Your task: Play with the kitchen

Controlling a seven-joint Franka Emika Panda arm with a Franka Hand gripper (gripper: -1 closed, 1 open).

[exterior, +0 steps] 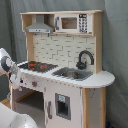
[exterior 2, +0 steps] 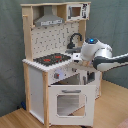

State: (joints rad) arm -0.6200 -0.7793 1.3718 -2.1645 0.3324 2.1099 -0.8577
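Observation:
The kitchen (exterior: 65,50) (exterior 2: 50,70) is a tall white and pale-wood toy unit. It has a black-red hob (exterior: 36,65) (exterior 2: 53,59), a grey hood (exterior: 40,27) (exterior 2: 49,20), a small microwave (exterior: 73,23) (exterior 2: 76,11), a black faucet (exterior: 85,59) (exterior 2: 75,39) and a sink (exterior: 73,74). In the second exterior view the windowed oven door (exterior 2: 68,102) hangs tilted outward, partly open. My gripper (exterior: 15,77) (exterior 2: 81,63) sits at the counter's front edge beside the hob, just above the oven opening. My white arm covers much of it.
My white arm (exterior 2: 97,50) reaches in from the second exterior view's right, in front of the sink area. The arm's base (exterior: 11,119) fills the first exterior view's lower left corner. A cabinet door with a dark panel (exterior: 63,106) is shut. Grey curtain hangs behind; the floor is wooden.

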